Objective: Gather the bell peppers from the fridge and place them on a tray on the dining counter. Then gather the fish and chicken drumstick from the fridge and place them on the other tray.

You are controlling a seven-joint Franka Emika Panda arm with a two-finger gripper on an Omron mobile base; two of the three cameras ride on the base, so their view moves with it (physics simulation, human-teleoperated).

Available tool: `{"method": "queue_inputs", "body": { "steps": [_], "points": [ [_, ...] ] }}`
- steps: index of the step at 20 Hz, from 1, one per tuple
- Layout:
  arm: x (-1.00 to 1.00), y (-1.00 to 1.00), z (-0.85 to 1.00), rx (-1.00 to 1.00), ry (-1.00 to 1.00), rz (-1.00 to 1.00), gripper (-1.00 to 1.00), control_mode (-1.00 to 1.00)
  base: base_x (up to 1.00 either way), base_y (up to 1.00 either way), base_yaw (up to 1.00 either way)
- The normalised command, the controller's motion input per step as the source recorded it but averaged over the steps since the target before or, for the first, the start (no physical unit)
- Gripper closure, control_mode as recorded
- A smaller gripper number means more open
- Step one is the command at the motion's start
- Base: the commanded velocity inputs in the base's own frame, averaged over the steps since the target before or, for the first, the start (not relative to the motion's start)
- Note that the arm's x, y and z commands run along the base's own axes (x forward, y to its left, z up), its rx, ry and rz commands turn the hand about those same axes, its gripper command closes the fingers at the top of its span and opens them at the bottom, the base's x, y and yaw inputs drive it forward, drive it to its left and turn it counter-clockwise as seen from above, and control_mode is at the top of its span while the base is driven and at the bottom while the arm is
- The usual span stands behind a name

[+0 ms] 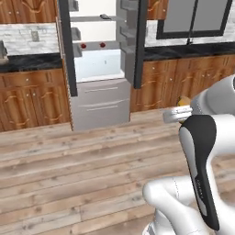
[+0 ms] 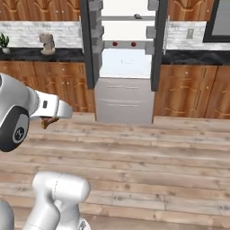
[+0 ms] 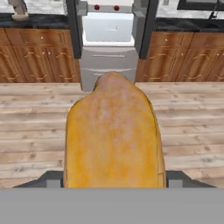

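Observation:
My gripper (image 3: 113,179) is shut on the chicken drumstick (image 3: 113,135), a golden-brown piece that juts forward between the two dark fingertips. In the left base view a bit of the drumstick (image 1: 184,100) shows beside my arm, and in the right base view it peeks out as a brown tip (image 2: 47,121) under the hand. The fridge (image 1: 97,59) stands open straight ahead across the wooden floor. A small dark item (image 1: 105,17) lies on its upper shelf; I cannot tell what it is. The trays and dining counter are out of view.
Both fridge doors (image 1: 67,46) (image 1: 137,41) stand swung outward. Wooden cabinets (image 1: 32,98) under a dark counter flank the fridge. Two small red round things (image 3: 97,7) sit below a shelf. Open plank floor (image 1: 82,160) lies between me and the fridge.

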Motion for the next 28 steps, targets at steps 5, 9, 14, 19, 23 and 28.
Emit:
{"method": "queue_inputs", "body": {
  "steps": [5,9,14,19,23,28],
  "points": [
    [0.0,0.0,0.0,0.0,0.0,0.0,1.0,1.0,-1.0,0.0,-0.01],
    [0.0,0.0,0.0,0.0,0.0,0.0,1.0,1.0,-1.0,0.0,0.0],
    [0.0,0.0,0.0,0.0,0.0,0.0,1.0,1.0,-1.0,0.0,0.0],
    [0.0,0.0,0.0,0.0,0.0,0.0,1.0,1.0,-1.0,0.0,0.0],
    [0.0,0.0,0.0,0.0,0.0,0.0,1.0,1.0,-1.0,-0.11,0.0],
    [0.0,0.0,0.0,0.0,0.0,0.0,1.0,1.0,-1.0,-0.24,0.04]
  ]
}}
